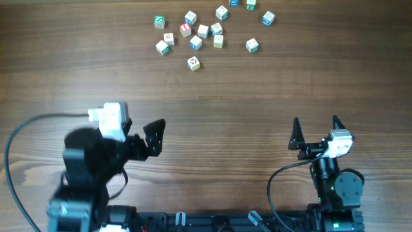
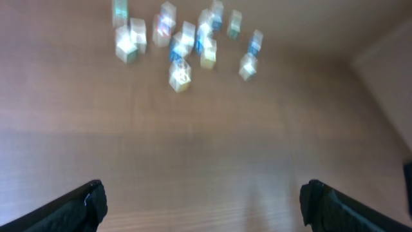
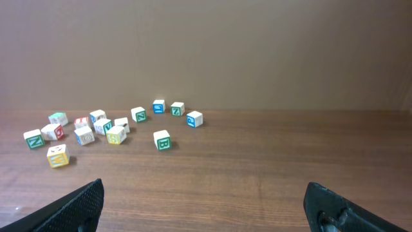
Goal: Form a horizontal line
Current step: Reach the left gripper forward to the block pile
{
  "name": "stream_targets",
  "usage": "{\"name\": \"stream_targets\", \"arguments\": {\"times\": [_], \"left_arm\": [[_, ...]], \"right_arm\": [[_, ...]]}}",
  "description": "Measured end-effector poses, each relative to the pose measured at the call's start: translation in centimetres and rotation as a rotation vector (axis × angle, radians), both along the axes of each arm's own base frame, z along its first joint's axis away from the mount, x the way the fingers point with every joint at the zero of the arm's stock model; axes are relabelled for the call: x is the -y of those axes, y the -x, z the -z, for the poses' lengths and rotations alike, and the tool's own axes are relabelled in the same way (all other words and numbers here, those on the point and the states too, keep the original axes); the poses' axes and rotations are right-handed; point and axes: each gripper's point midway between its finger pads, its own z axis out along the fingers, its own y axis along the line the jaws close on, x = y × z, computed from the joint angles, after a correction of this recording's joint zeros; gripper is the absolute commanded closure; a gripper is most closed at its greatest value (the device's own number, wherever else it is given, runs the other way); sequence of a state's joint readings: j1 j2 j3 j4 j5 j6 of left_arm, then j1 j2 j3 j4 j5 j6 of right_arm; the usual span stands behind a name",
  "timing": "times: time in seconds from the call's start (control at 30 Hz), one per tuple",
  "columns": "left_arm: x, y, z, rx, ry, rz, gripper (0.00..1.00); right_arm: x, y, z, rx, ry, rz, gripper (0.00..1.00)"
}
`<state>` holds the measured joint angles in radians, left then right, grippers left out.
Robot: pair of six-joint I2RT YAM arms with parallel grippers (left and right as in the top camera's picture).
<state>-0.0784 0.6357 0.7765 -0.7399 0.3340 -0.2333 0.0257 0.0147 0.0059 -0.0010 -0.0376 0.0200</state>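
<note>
Pale wooden letter cubes [image 1: 203,30] lie scattered on the far worktop [image 1: 270,90], none aligned nine-to-three, at one o'clock from my left end effector [image 1: 138,131] and eleven from my right end effector [image 1: 315,127], both open and empty, left slightly nearer.

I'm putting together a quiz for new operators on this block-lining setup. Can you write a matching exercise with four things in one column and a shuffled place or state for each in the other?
Things
1. yellow-marked cube
2. red-marked cube
3. left gripper
4. right gripper

Places or states
A. open, its wrist view sharp
B. inside the cluster, cubes close around it
C. open, its wrist view blurred
D. apart from the cluster, on the arms' side

Pairs: 1-D, 2-B, 3-C, 4-A
</note>
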Motion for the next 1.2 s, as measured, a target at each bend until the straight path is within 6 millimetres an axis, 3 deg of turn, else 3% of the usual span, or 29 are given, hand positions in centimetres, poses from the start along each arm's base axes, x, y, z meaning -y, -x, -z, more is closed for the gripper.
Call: {"name": "stream_targets", "arguments": {"times": [0.17,0.33,0.63,0.83,0.93,1.2], "left_arm": [[1.0,0.3,-0.6,-0.244,0.021,0.051,0.0],[1.6,0.1,1.7,-0.411,0.038,0.074,0.0],[1.9,-1.1,4.9,-0.525,-0.001,0.131,0.01],[1.3,-3.2,7.2,-0.588,-0.05,0.116,0.02],[0.9,-5.3,6.6,-0.573,-0.08,0.096,0.02],[0.8,-14.1,0.7,-0.373,-0.143,0.046,0.02]], "right_arm": [[0.0,0.0,0.0,0.0,0.0,0.0,0.0],[0.0,0.0,0.0,0.0,0.0,0.0,0.0],[0.0,0.0,0.0,0.0,0.0,0.0,0.0],[0.0,0.0,0.0,0.0,0.0,0.0,0.0],[0.0,0.0,0.0,0.0,0.0,0.0,0.0],[0.0,0.0,0.0,0.0,0.0,0.0,0.0]]}}
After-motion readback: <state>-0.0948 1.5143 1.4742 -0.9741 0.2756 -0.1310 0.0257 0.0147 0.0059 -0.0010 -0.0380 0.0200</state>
